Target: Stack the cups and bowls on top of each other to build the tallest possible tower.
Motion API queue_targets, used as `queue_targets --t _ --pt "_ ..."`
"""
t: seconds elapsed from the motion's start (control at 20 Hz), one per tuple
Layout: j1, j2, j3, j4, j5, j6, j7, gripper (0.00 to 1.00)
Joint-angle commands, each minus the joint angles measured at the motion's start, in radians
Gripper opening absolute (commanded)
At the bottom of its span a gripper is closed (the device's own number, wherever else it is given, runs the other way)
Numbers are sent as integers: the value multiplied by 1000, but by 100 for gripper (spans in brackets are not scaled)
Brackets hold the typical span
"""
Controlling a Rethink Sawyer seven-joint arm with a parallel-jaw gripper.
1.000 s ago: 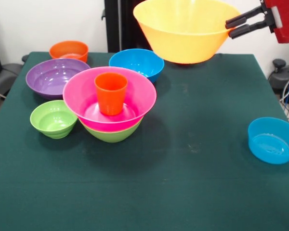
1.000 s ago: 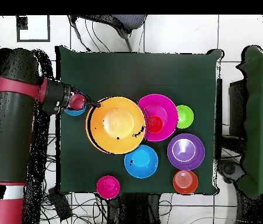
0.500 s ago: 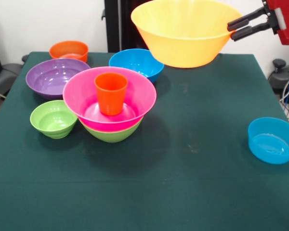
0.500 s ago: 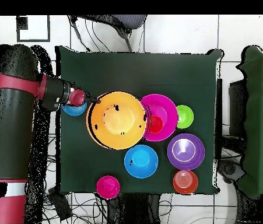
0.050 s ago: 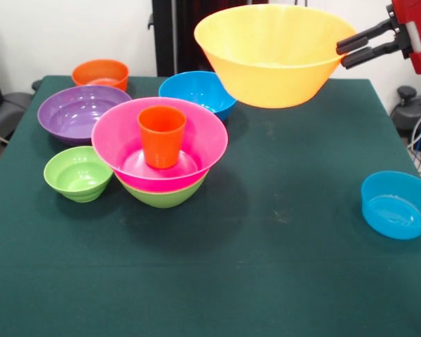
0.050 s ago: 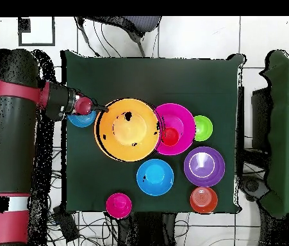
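Near-left, the tower (image 5: 161, 158): pink bowl nested in green, orange cup (image 5: 161, 135) inside; farther back and right, the gripper (image 5: 345, 49) is clamped on the big orange bowl (image 5: 275, 53)'s rim, up in the air; tower's off to its left, lower.

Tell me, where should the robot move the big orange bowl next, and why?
Probably sideways toward the tower. The end effector holds the orange bowl by its rim, high above the table, beside the pink bowl and cup, not over them yet.
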Motion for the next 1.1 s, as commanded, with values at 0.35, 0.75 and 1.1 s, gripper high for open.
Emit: queue_targets --t 0.35,0.75,1.1 --pt "-27 38 108 -1 -62 -22 -254 0" --pt "-21 20 112 26 -83 -43 -307 0" --pt "-27 26 110 17 -87 -50 -316 0"
